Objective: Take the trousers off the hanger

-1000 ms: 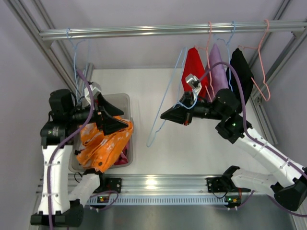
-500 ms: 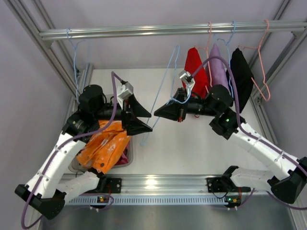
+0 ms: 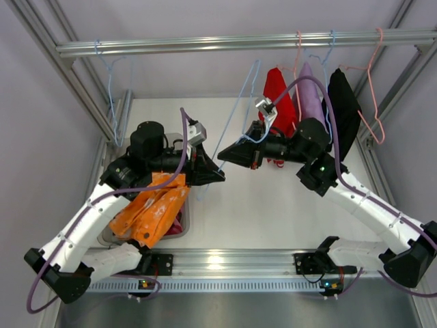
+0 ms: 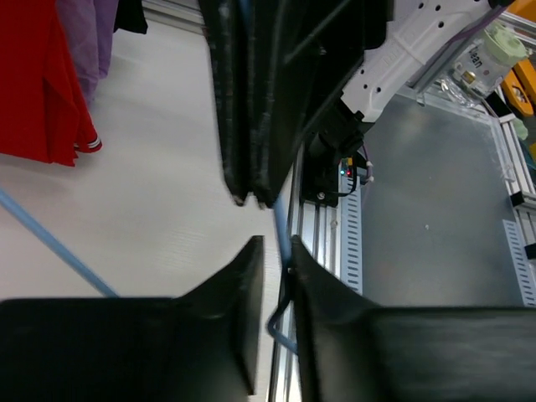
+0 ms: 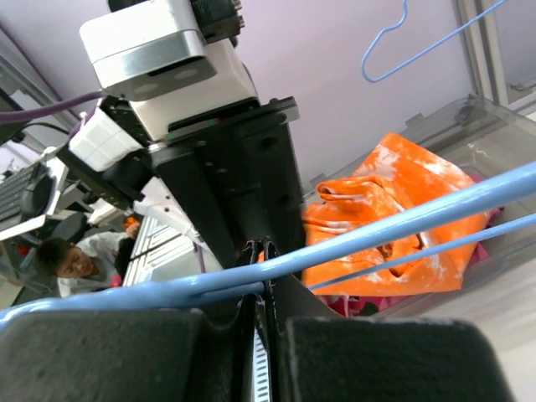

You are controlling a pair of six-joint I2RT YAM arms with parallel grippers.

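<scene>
Swung across since a second ago: left claw (image 3: pixel 220 177), from over the clear plastic bin (image 5: pixel 490 113) to the thin blue wire hanger (image 5: pixel 402 216) in the middle. Moved a little to the left too: right claw (image 3: pixel 223 158), with the hanger in it.

Orange trousers with white blotches (image 3: pixel 147 212) lying crumpled in the bin, behind and below the left claw, well apart from both claws. Off the hanger already. Small bit of pink cloth (image 3: pixel 175 224) peeking out under them.

Left claw at the low corner of the hanger. Its black fingers (image 4: pixel 239 327) almost together, with the blue wire in the thin gap between them. Cannot tell if pinching the wire or only close around it.

Right claw squeezed tight on the same wire, just above the left claw. Tips of the two claws just beside each other.

Behind the right claw: red cloth (image 3: pixel 276 92), purple cloth (image 3: pixel 311 92) and black cloth (image 3: pixel 345 102), all hanging from the long metal rail (image 3: pixel 205 45). Under both claws: white table (image 3: pixel 273 205).
</scene>
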